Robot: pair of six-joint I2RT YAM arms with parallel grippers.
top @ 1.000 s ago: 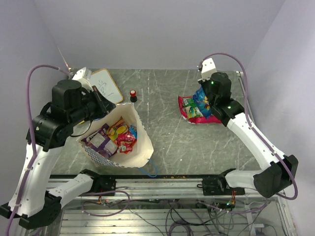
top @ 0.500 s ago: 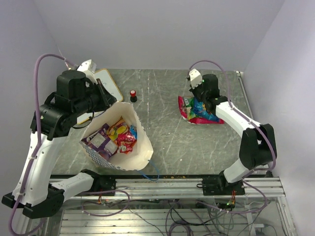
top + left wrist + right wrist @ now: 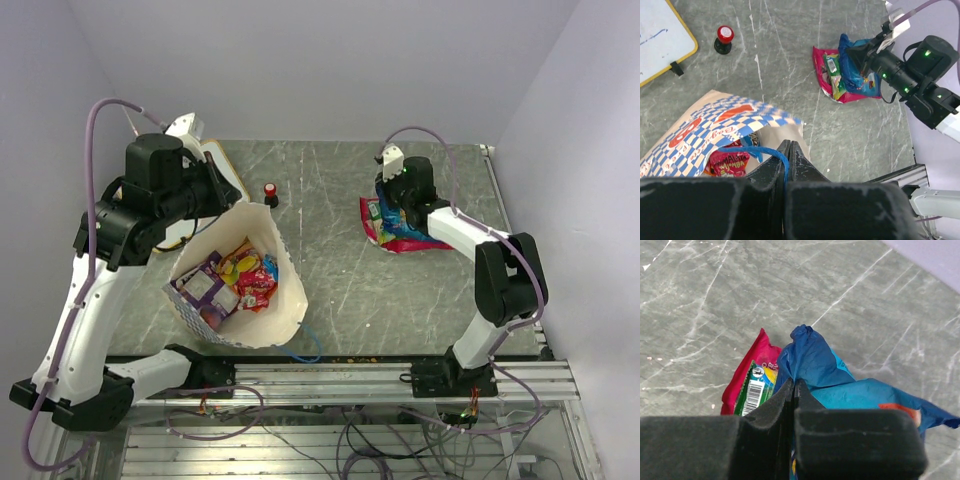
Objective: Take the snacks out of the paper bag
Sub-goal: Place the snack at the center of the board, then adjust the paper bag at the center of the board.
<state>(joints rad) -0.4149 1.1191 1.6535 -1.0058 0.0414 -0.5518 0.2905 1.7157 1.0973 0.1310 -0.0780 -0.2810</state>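
Observation:
The paper bag [image 3: 280, 295] stands tilted on the near left with its mouth open upward. Several snacks [image 3: 238, 278] lie inside it, red, purple and yellow. My left gripper [image 3: 215, 190] is shut on the bag's blue cord handle [image 3: 756, 152], which runs between the closed jaws in the left wrist view [image 3: 789, 145]. On the far right lies a pile of snacks [image 3: 395, 230]. My right gripper [image 3: 392, 200] is shut on the blue packet [image 3: 840, 375] over a pink packet [image 3: 747, 371] and a green one [image 3: 756, 392].
A small red-capped bottle [image 3: 270, 191] stands behind the bag. A white writing board [image 3: 660, 35] lies at the far left, mostly hidden by my left arm in the top view. The bag's other blue handle [image 3: 306, 345] hangs at the table's near edge.
My right gripper has moved left and down, over the snack pile. My left arm has shifted back, pulling the bag's rim with it.

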